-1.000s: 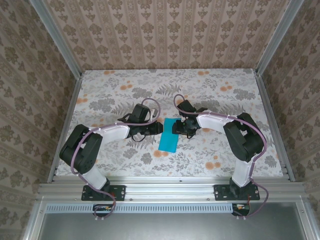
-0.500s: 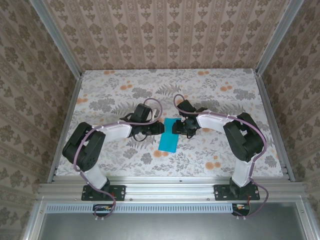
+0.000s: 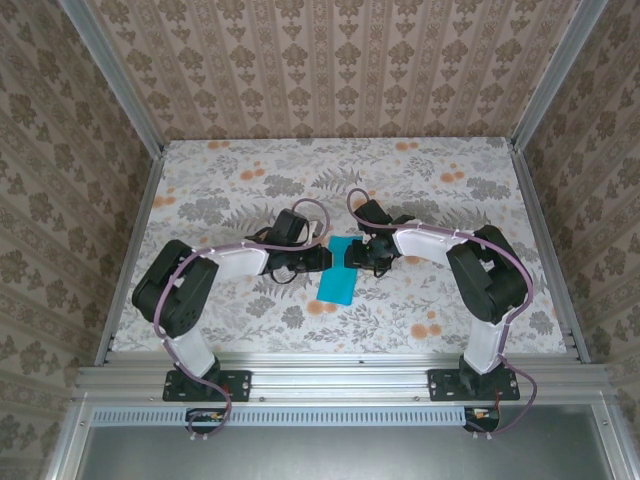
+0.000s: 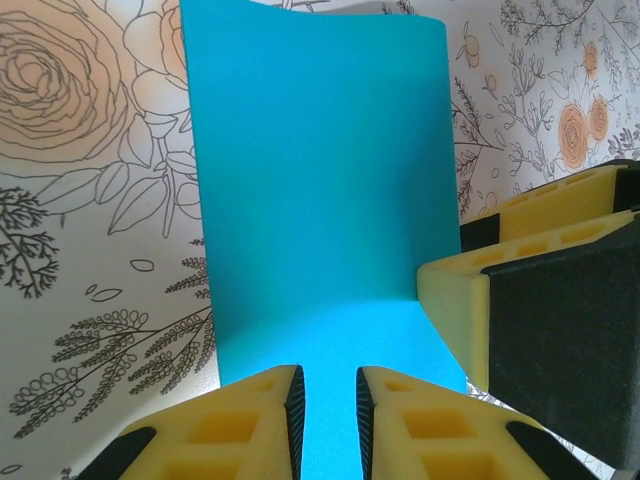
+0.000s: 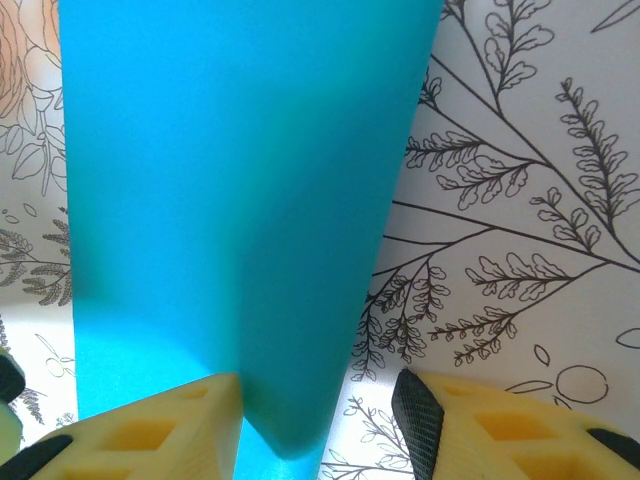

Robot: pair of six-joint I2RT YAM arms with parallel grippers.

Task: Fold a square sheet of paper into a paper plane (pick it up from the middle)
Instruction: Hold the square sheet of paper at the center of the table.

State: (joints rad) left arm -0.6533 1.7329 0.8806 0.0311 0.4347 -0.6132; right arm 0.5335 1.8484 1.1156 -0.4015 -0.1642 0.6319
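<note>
The square sheet of paper [image 3: 338,282] is teal-blue and lies folded into a narrow rectangle at the table's middle. My left gripper [image 3: 325,258] meets its upper left edge. In the left wrist view the paper [image 4: 320,180] runs under that gripper [image 4: 328,385], whose jaws stand a narrow gap apart with nothing pinched between them. My right gripper [image 3: 352,255] is at the paper's upper right edge. In the right wrist view a raised flap of the paper [image 5: 230,180] stands between the half-open jaws of that gripper [image 5: 318,395], leaning on the left finger. One right fingertip [image 4: 455,300] touches the paper.
A floral cloth [image 3: 430,190] covers the table. Aluminium rails [image 3: 340,375] run along the near edge and up both sides, with patterned walls behind. Both arms bend inward, their wrists close together over the centre.
My left arm has shifted slightly, lowering its gripper a little at the paper's edge. The right arm and the paper have stayed put.
</note>
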